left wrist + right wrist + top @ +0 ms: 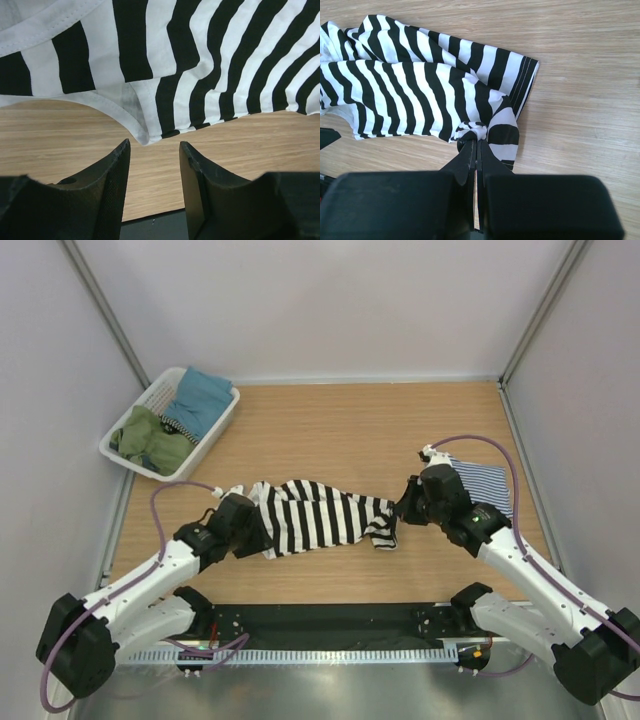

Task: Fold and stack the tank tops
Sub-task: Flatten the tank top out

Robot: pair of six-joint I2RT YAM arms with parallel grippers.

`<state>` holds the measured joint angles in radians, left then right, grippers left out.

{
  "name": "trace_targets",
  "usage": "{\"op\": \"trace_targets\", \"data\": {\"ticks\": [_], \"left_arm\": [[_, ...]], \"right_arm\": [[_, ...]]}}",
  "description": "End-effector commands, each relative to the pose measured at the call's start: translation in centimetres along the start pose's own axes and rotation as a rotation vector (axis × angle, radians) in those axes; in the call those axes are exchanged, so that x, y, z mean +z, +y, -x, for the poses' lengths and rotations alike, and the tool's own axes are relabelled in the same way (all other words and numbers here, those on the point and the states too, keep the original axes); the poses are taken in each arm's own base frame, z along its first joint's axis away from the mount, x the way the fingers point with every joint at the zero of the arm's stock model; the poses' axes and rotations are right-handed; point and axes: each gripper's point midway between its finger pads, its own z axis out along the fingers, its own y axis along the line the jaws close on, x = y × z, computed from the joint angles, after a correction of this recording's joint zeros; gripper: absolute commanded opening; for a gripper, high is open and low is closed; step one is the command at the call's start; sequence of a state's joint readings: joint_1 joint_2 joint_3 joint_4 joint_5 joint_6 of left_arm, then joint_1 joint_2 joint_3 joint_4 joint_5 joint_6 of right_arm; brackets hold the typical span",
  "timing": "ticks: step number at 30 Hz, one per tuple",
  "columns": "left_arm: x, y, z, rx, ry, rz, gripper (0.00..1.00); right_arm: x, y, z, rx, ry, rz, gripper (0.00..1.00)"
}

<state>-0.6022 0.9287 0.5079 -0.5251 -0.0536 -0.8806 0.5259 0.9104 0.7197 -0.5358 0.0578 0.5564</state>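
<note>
Pinching a bunched corner of the black-and-white top (320, 515), the right gripper (476, 144) is clenched; the left gripper (154, 146) hangs released just beside that top's opposite edge.

Both arms are the same build: white-and-black left arm (140, 585) at 7 o'clock in the top view, white-and-black right arm (535, 580) at 5 o'clock. Each has rounded white plastic links and bulky black joint housings (75, 648). A thin purple cable (153, 510) loops off each; the right arm's purple cable (505, 450) sits at 1 o'clock of its wrist. Small green dot (478, 521) on a black joint of the right arm. Left gripper (152, 146): two black wedge fingers (110, 187), inner faces finely knurled. Right gripper (476, 146): same black wedge fingers (462, 162), blocky matte-black body (470, 205) behind them.
</note>
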Motion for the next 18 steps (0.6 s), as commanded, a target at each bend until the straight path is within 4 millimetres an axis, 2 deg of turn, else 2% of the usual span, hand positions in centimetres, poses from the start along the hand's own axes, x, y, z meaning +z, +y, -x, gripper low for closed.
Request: {"op": "trace_targets", "data": {"ticks": [1,6,18], "left_arm": [[0.7,-1.3,0.9,0.020,-0.037,-0.023,0.45],[1.7,-1.3,-0.2,0.040,0.002,-0.007,0.44],[3.9,-1.4,-1.4,0.066,0.037,0.025,0.36]], "right_arm": [[-0.3,0.5,1.5,0.012,-0.060,0.012,0.01],[-0.2,0.5,1.6,0.016,-0.061,0.011,0.01],[-0.4,0.5,1.6,0.010,-0.064,0.013,0.01]]}}
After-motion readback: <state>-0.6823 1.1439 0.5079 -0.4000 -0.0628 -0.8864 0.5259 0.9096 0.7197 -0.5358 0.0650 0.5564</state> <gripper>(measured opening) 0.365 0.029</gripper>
